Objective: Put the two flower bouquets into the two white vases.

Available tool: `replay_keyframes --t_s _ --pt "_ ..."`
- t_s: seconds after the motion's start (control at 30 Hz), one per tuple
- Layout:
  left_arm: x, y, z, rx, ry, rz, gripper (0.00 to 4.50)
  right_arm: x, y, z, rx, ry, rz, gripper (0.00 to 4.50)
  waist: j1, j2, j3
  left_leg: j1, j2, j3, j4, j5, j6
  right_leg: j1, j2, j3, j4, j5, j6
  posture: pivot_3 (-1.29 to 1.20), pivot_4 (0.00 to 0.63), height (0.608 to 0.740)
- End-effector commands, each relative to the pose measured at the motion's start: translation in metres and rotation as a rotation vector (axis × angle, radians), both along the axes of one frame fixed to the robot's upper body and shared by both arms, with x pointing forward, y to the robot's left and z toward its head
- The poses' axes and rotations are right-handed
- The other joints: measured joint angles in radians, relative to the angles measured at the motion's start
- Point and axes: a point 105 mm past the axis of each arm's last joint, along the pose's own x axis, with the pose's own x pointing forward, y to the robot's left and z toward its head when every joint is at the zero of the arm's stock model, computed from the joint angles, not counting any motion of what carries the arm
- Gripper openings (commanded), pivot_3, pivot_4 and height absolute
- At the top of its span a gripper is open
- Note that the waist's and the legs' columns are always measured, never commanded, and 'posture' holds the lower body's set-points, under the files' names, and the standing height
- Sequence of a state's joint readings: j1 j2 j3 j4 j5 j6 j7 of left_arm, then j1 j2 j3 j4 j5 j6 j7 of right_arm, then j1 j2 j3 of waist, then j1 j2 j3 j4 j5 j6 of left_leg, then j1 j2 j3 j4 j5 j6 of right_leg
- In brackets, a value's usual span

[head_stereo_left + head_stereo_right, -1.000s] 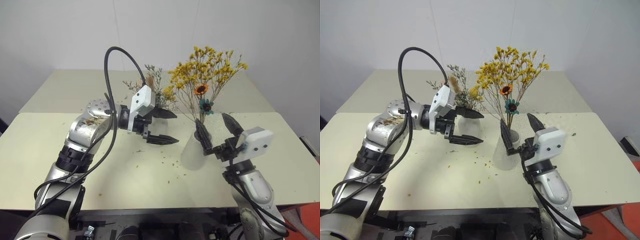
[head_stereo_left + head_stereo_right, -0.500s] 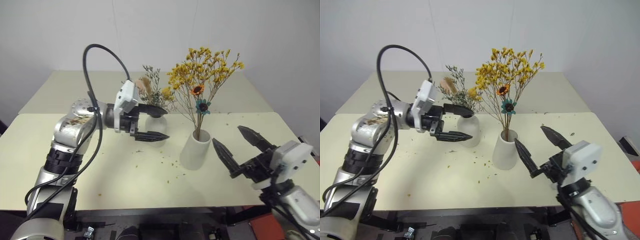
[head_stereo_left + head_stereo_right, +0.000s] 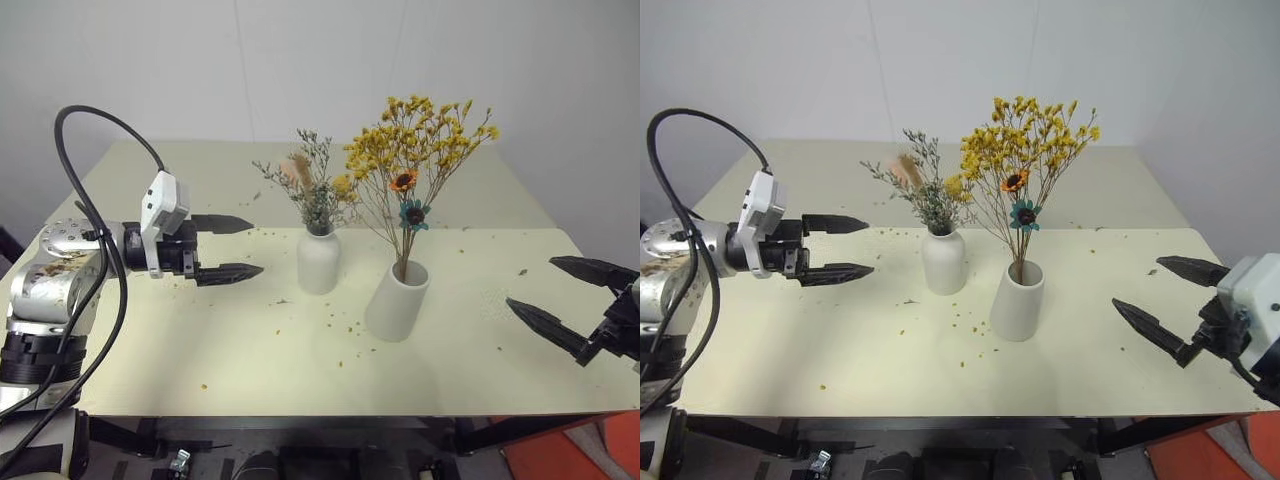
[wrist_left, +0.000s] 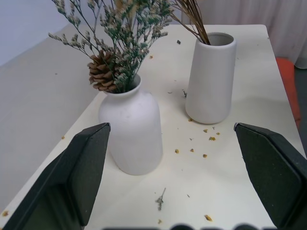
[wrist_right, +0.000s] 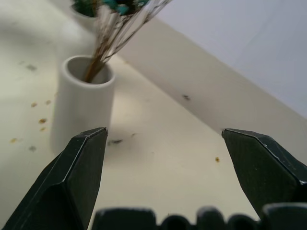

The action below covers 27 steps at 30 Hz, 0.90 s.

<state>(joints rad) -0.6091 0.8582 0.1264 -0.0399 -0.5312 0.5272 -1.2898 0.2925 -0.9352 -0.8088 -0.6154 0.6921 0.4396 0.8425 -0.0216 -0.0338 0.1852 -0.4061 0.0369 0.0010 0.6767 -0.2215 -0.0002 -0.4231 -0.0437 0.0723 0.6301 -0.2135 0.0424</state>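
Two white vases are seen standing upright near the middle of the table [image 3: 150, 350], close to one another but apart. The bottle-shaped vase [image 3: 319, 262], on the left, is filled with the grey-green sprig bunch [image 3: 312, 185], in which a pinkish plume is visible; in the left wrist view a pine cone is also seen at its neck. The cylinder vase [image 3: 397, 301], on the right and slightly nearer, is filled with the yellow-orange bouquet [image 3: 415, 150], among whose stems an orange flower and a teal one are set. Small flower crumbs are scattered over the table around both vases.

The left tool [image 3: 230, 247] is held level, well to the left of the bottle-shaped vase, its fingers spread wide apart and nothing gripped or touched. The right tool [image 3: 565, 300] is held near the table's right edge, well apart from the cylinder vase, likewise spread wide and empty.
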Motion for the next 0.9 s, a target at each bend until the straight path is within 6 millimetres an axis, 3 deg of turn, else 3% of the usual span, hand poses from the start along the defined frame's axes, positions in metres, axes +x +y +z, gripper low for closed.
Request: replay_keyframes --t_s 0.03,0.9 --pt "-0.009 0.004 0.013 0.002 -0.059 0.019 4.5 -0.002 -0.003 0.011 -0.031 -0.009 0.029 4.48 0.002 0.0 0.0 0.0 0.0 0.0 0.0 0.0 0.0 0.0 0.0 0.0 0.0 0.0 -0.001 0.0 0.15 0.74" --pt "-0.043 0.033 0.012 0.017 -0.049 0.228 4.5 0.018 0.001 0.01 -0.062 0.095 0.197 4.48 0.005 0.0 0.0 0.001 0.001 0.001 0.0 0.0 0.0 0.0 0.0 0.0 0.0 -0.003 -0.005 0.0 0.15 0.74"
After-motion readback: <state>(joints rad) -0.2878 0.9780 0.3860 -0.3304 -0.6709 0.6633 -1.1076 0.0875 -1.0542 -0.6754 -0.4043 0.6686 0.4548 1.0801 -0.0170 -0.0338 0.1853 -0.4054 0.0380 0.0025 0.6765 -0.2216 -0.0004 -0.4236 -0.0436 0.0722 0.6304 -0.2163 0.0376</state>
